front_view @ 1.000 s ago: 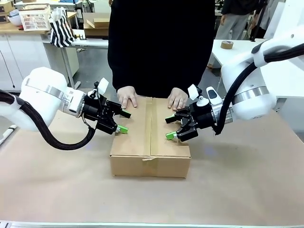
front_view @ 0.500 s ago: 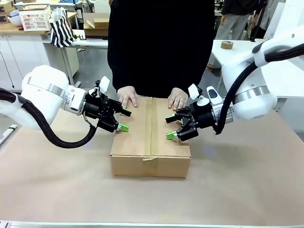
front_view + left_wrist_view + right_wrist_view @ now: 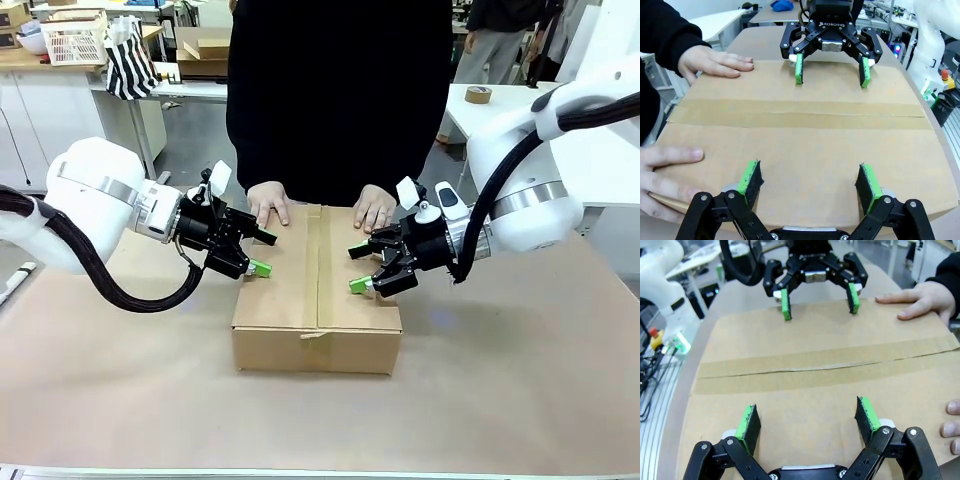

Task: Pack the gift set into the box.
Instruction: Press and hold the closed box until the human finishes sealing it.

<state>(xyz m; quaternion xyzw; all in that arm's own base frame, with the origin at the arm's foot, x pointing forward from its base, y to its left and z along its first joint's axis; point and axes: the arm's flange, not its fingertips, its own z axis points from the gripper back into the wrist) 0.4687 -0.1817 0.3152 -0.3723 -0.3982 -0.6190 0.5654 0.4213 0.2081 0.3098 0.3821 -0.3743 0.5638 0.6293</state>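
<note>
Over the side edges of the closed box (image 3: 317,290), sitting on the bench (image 3: 500,380), you have the left tool (image 3: 264,254) and right tool (image 3: 357,267) both released, spread wide, holding nothing; wrist views show tape (image 3: 800,112) along its centre, the front view bare bench around it.

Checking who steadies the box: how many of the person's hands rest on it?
2. One hand lies flat on the far edge of the box near the left gripper; the other hand rests on that edge near the right gripper. Both grippers are open.
</note>
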